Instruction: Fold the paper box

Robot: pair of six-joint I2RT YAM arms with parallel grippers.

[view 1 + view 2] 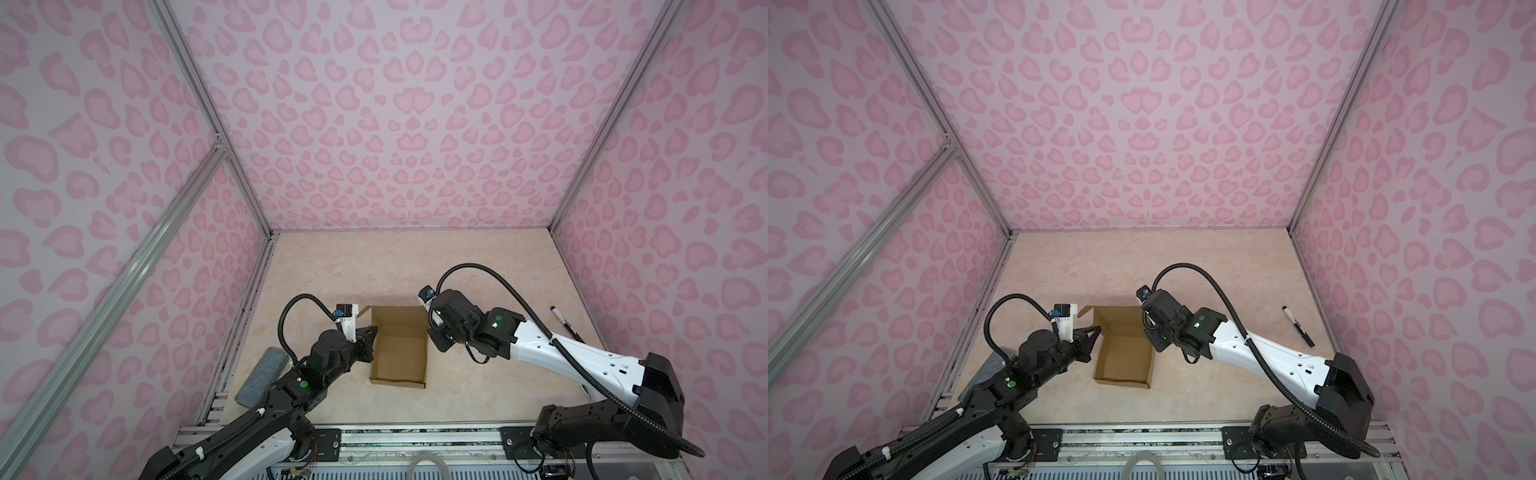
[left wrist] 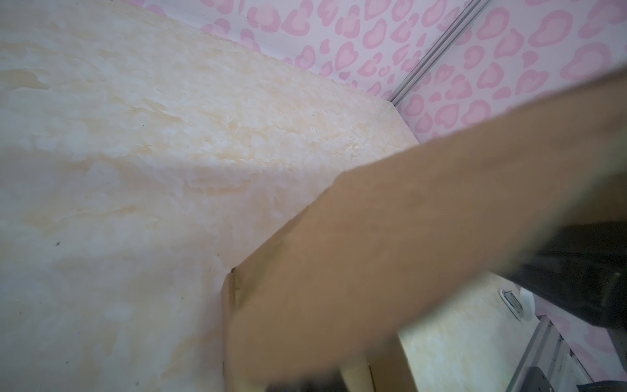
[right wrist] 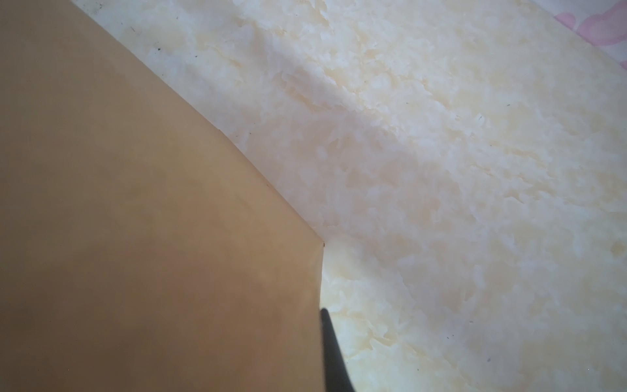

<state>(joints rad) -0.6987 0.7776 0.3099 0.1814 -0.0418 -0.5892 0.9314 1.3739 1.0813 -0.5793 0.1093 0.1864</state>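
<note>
Quickly, left to right. Spotted grey felt block [image 1: 262,374] at left edge of table [image 1: 415,266], partly tucked under left arm [image 1: 257,419]. Found left gripper [image 1: 371,330] next, jaws fully closed, tips meeting at left wall of paper box [image 1: 401,353], near its far corner. Same contact seen in both top views [image 1: 1094,330]. Couldn't confirm an actual pinch on the cardboard: got only blurred paper box [image 2: 407,237] across most of left wrist view, with fingertips hidden behind it.

Located paper box mid-table between the two grippers, upright, open on top, far wall standing taller than the rest. Noted small flap [image 1: 363,312] sticking out leftward at far-left corner, just beyond left gripper.

Found right gripper [image 1: 434,334] over right wall near far-right corner, tips masked by its own wrist from above. Caught one dark finger [image 3: 332,356] in right wrist view, lying along outer side of cardboard edge [image 3: 135,237], partner finger hidden behind the sheet. Read that as jaws clamped on right wall.

Logged black marker pen [image 1: 567,322] lying further right, well apart from box, near right wall of enclosure.
</note>
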